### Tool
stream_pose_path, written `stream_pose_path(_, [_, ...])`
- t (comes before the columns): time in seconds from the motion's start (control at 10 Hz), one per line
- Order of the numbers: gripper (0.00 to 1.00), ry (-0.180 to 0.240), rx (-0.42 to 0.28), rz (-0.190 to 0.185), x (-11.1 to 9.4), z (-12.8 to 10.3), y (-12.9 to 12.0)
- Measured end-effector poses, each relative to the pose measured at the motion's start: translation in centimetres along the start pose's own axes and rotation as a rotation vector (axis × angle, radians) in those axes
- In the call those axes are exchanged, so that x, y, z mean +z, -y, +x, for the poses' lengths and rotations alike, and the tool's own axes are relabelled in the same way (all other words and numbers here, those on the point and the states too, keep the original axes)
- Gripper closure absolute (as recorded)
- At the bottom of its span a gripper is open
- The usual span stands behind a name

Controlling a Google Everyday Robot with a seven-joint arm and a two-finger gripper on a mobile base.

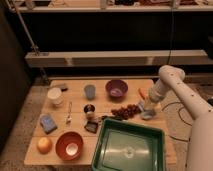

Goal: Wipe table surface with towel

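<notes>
The gripper (pixel 148 111) is low at the table's (pixel 75 112) right edge, on a pale towel (pixel 147 115). Just left lie dark grapes (pixel 126 110). 1 green tray (pixel 131 150), 1 purple bowl (pixel 116 88) and 1 orange bowl (pixel 69 145) stand nearby; metal shelving (pixel 100 57) runs behind.

Free room and obstacles on the wooden table (pixel 77 97). The gripper (pixel 148 111) sits low at the right edge, hemmed by the grapes (pixel 126 110) to its left, the green tray (pixel 131 148) in front and the purple bowl (pixel 116 88) behind. Open wood lies along the back edge and between the blue cup (pixel 89 91) and white cup (pixel 55 95). The red bowl (pixel 69 145), orange (pixel 44 145) and blue sponge (pixel 48 123) crowd the front left corner.
</notes>
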State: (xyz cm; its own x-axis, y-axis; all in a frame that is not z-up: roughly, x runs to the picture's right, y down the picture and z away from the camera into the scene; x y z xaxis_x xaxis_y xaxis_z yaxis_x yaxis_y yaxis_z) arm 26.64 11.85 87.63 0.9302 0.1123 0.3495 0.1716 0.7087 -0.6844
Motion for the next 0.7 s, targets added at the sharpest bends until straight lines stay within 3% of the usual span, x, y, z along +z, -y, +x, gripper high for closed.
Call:
stream_pose_path(0.4, [1.0,-0.002,-0.023,-0.054,0.0,0.8,-2.2])
stream_pose_path(0.7, [1.0,-0.024,-0.009,-0.066,-1.7,3.6,-3.5])
